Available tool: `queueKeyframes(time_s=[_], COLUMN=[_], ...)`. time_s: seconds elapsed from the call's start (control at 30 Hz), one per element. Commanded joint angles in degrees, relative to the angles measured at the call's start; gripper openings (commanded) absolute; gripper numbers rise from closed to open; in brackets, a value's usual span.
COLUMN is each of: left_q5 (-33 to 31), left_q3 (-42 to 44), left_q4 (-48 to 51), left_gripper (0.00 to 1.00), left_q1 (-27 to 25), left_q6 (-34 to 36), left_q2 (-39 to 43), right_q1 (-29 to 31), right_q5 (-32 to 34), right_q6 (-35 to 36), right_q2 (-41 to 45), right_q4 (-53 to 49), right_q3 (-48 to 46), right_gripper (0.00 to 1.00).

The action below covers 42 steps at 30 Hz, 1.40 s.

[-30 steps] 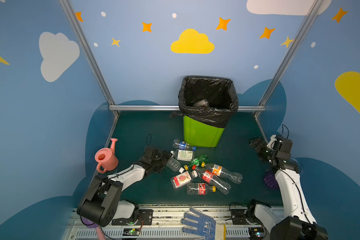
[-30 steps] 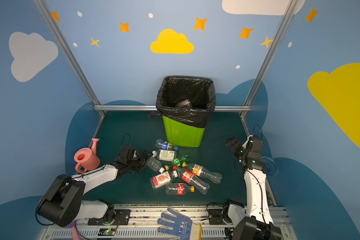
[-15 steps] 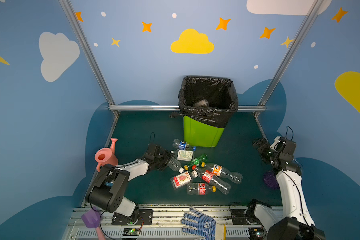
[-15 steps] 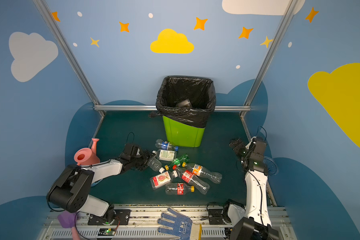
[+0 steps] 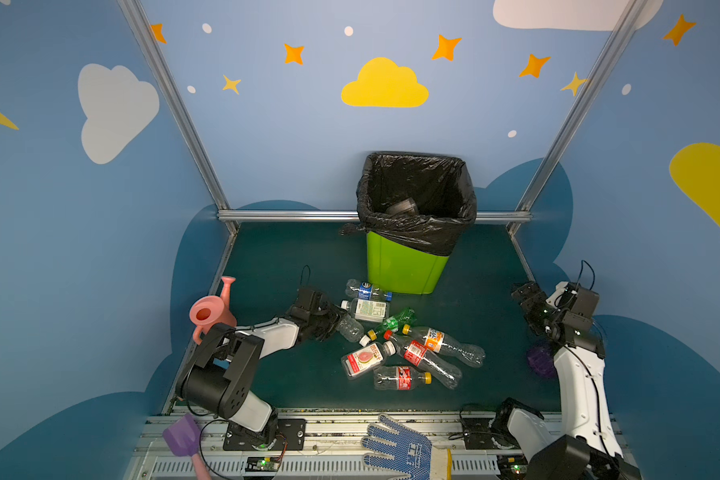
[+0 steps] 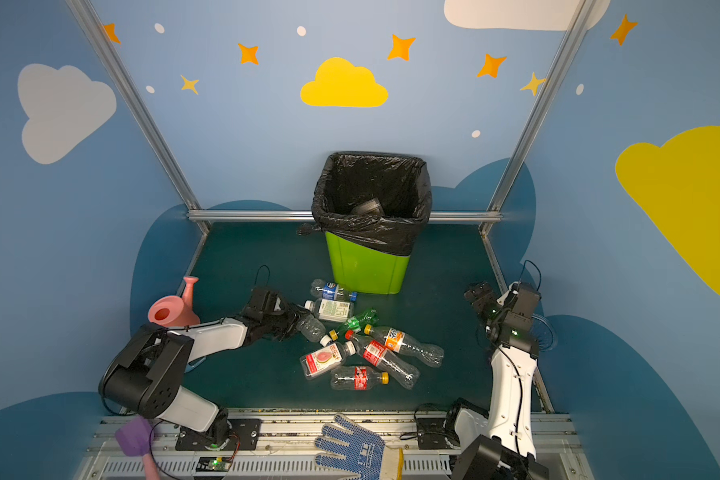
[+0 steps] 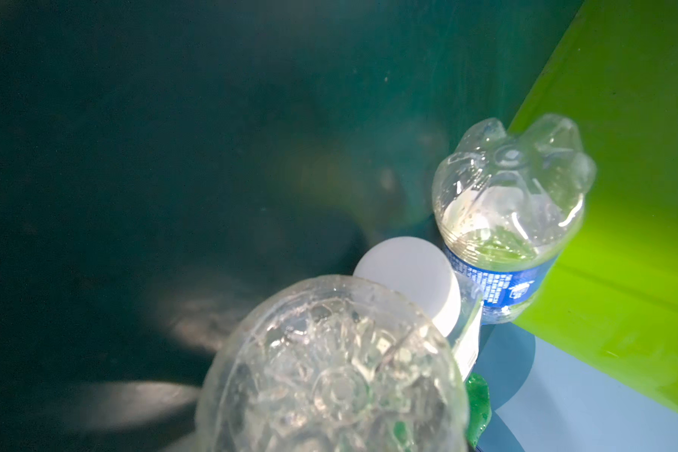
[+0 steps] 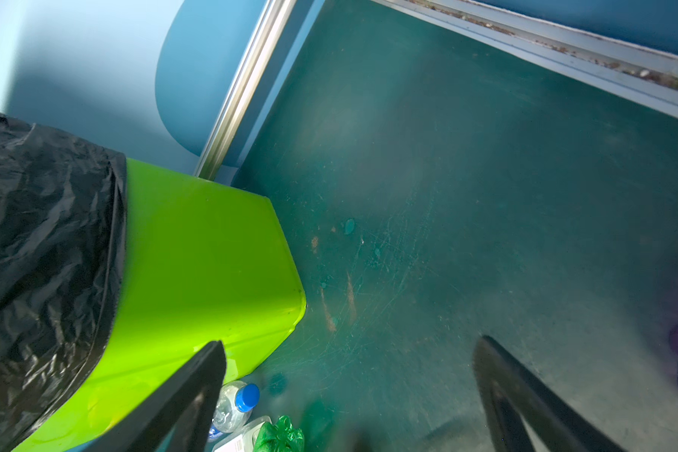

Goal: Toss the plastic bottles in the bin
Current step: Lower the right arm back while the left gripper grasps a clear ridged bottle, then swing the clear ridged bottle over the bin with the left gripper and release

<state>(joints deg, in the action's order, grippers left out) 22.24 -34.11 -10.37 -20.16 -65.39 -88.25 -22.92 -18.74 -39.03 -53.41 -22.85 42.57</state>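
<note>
Several plastic bottles (image 5: 400, 378) lie in a heap on the green floor in front of the bin (image 5: 404, 266), a lime-green bin with a black bag over its rim. My left gripper (image 5: 331, 322) reaches low into the heap's left side and is shut on the base end of a clear bottle (image 5: 350, 328). In the left wrist view that clear bottle's base (image 7: 329, 368) hides the fingers; beyond it lie a white-capped bottle (image 7: 408, 274) and a blue-labelled bottle (image 7: 505, 219) against the bin (image 7: 623, 195). My right gripper (image 5: 524, 293) hangs open and empty, right of the bin (image 8: 196, 266).
A pink watering can (image 5: 211, 311) stands by the left wall behind my left arm. A purple ribbed vase (image 5: 539, 361) sits by the right arm. A purple shovel (image 5: 181, 436) and a blue glove (image 5: 395, 449) lie on the front rail.
The left gripper's jaws have shut on the clear bottle's base, and the left arm's elbow has folded lower. The right arm drifted slightly right and stays open.
</note>
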Motion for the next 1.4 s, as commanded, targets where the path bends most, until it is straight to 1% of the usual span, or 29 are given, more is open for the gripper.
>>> queueKeyframes(time_s=[0.0,0.1,0.2,0.3,0.4,0.47,0.5,0.53,0.6,0.63,0.67,0.73,0.77,0.83,0.87,0.9,0.93,1.0,1.03,1.07,1.1,1.13,1.17,1.2,1.23,1.27,1.3,1.37], left_q5=[-0.8,-0.7,-1.87,-3.88,-7.08,-9.5,-10.63,-12.01,-11.84,-11.27,-10.64,-10.47,-8.51,-4.86,-4.21,-4.74,-6.43,-9.65,-8.48,-7.0,-5.62,-5.53,-6.47,-8.45,-11.23,-12.98,-12.62,-13.81], left_q3=[0.71,0.8,0.46,-0.7,-3.73,-8.96,-12.82,-18.0,-28.69,-35.74,-40.84,-51.8,-55.01,-59.96,-61.74,-64.69,-68.28,-75.91,-81.28,-87.58,-97.5,-108.77,-118.0,-129.34,-139.78,-145.78,-142.41,-128.14], left_q4=[0.42,1.49,4.97,10.3,15.91,19.28,20.99,22.74,25.41,25.97,25.95,24.13,22.43,15.5,14.27,14.82,16.92,21.7,24.37,27.74,33.6,39.61,44.1,48.24,50.74,50.48,47.35,39.53], left_gripper=[0.47,0.47,0.47,0.47,0.47,0.47,0.47,0.48,0.48,0.48,0.48,0.48,0.48,0.47,0.47,0.47,0.48,0.52,0.57,0.62,0.67,0.73,0.81,0.92,1.0,1.0,1.0,1.0], left_q1=[0.91,2.35,3.85,5.93,9.32,12.76,14.54,16.75,20.54,22.06,22.81,23.08,23.09,21.94,20.08,15.89,10.56,1.82,-1.03,-2.43,-3.46,-4.23,-4.77,-5.1,-5.07,-4.77,-3.9,-3.24], left_q6=[0.06,0.07,0.88,1.34,2.6,6.42,8.61,11.34,16.29,18.32,19.71,21.65,21.29,20.78,20.03,21.24,25.27,31.38,31.98,31.96,32.44,33.48,34.73,36.12,36.73,36.98,36.9,38.35], left_q2=[2.09,5.17,11.08,19.48,29.77,36.27,38.08,39.3,39.01,37.69,36.08,31.41,29.23,23.44,20.3,16.26,11.85,2.43,-2.91,-8.7,-15.03,-21.17,-26.0,-31.16,-35.36,-37.26,-34.46,-25.87], right_q1=[-1.04,-1.77,-2.24,-2.42,-2.6,-2.76,-2.91,-3.17,-3.62,-3.76,-3.9,-4.02,-4.02,-4.03,-3.98,-4.05,-3.88,-3.64,-3.69,-3.58,-3.63,-3.73,-3.89,-3.99,-4.1,-4.15,-4.2,-4.15], right_q5=[-1.68,-2.31,-2.69,-2.95,-3.34,-3.86,-3.95,-4.22,-4.8,-5.14,-5.5,-6.34,-6.68,-8.0,-8.54,-8.88,-9.32,-10.38,-10.98,-11.33,-11.79,-12.21,-12.36,-12.3,-12.35,-12.34,-12.37,-12.45], right_q6=[-0.35,-0.34,-0.35,-0.35,-0.42,-0.52,-0.66,-0.74,-1.12,-1.27,-1.44,-1.72,-1.97,-2.83,-3.35,-3.93,-4.56,-5.96,-6.23,-6.13,-5.69,-5.1,-4.51,-3.98,-3.87,-4.04,-4.53,-5.18], right_q2=[0.93,0.91,1.02,0.8,0.43,0.06,-0.15,-0.34,-0.72,-0.9,-1.07,-1.27,-1.23,-0.68,-0.34,0.12,0.61,1.19,1.36,1.41,1.5,1.68,1.89,2.35,2.9,3.46,4.21,5.49], right_q4=[-0.7,-0.69,-0.71,-0.36,0.25,0.98,1.21,1.46,2.09,2.38,2.49,2.63,2.64,3.38,3.89,4.4,5.26,7.07,7.13,6.83,6.13,5.11,3.91,2.65,2.07,2.14,2.48,2.91], right_q3=[-0.51,-0.52,-0.62,-0.99,-1.08,-0.94,-0.75,-0.47,0.01,0.23,0.45,0.53,0.29,-0.86,-1.59,-2.34,-3.3,-5.22,-5.55,-5.35,-4.74,-4.34,-2.41,-1.36,-0.58,-0.23,-0.06,-0.27], right_gripper=[0.97,0.97,0.97,0.97,0.97,0.97,0.97,0.97,0.97,0.97,0.97,0.97,0.97,0.97,0.97,0.97,0.97,0.97,0.97,0.97,0.97,0.97,0.97,0.97,0.97,0.97,0.97,0.97])
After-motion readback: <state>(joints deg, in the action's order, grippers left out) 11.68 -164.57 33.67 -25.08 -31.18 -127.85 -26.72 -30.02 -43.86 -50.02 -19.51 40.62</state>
